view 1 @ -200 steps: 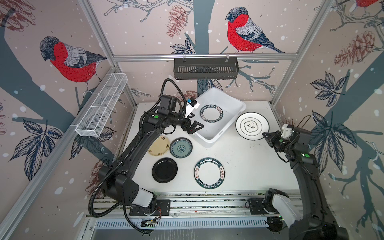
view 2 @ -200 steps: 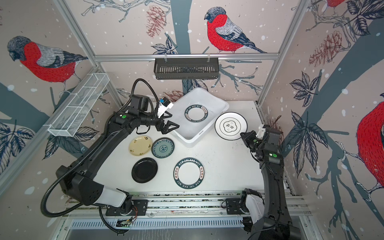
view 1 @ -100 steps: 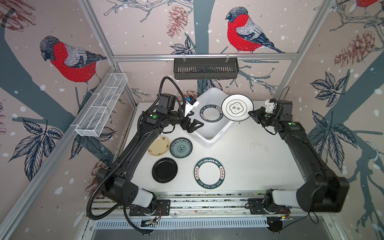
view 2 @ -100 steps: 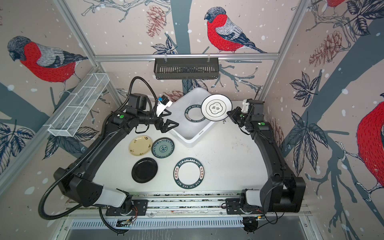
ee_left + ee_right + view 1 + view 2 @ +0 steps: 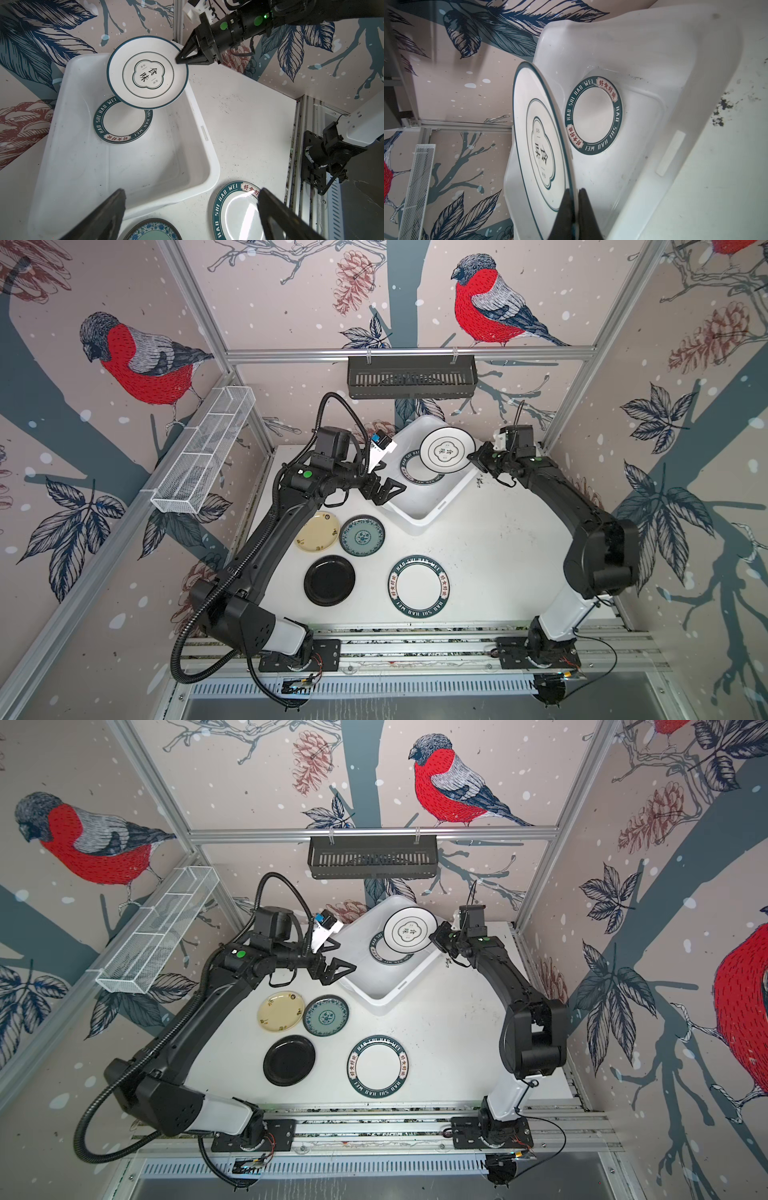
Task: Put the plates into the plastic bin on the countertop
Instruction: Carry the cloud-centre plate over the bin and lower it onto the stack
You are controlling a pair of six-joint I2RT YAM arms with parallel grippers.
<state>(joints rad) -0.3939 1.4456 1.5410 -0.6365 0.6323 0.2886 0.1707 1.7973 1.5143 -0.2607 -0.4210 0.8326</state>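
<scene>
Countertop (image 5: 498,556) | lettered plate (image 5: 123,122) in bin (image 5: 145,162): HAO SHI HAO WEI | right pincer (image 5: 179,59) clamps emblem plate (image 5: 147,71) | left pincer (image 5: 390,494) apart

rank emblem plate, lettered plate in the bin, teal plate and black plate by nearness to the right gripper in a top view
1. emblem plate, gripped at its rim by the right gripper
2. lettered plate, in the plastic bin, partly under the emblem plate
3. teal plate, on the countertop, centre-left
4. black plate, front left
</scene>
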